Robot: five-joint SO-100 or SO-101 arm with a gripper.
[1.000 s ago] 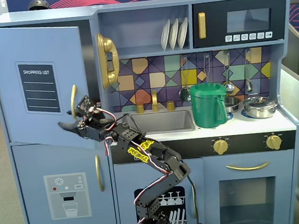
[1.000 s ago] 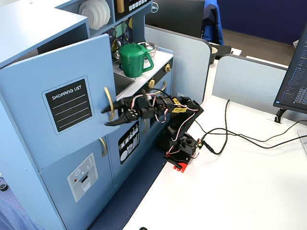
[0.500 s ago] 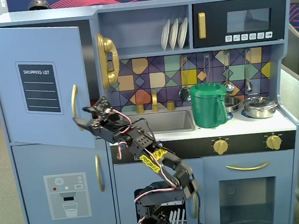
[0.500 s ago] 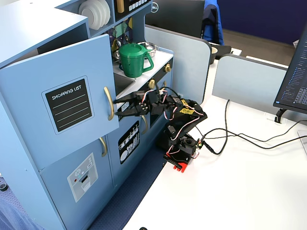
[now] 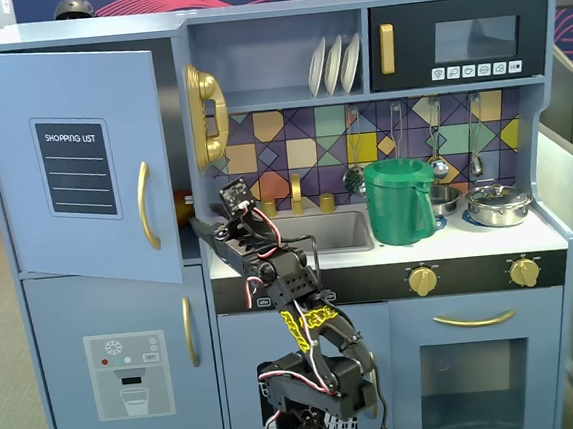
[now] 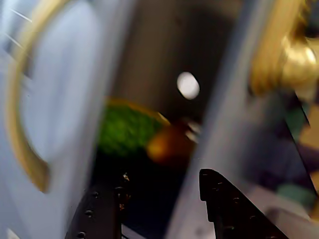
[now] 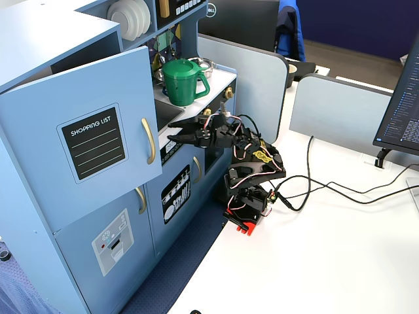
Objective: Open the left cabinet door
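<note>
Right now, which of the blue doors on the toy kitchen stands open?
The left cabinet door, upper left in both fixed views, with the shopping-list chalkboard panel. It is swung outward; the dispenser door below is shut.

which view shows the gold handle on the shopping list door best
A fixed view, from the front, shows the door handle whole and sharp on the partly open left cabinet door. The other fixed view also shows it whole, but from the side. The wrist view shows only a blurred gold curve along its left edge.
</note>
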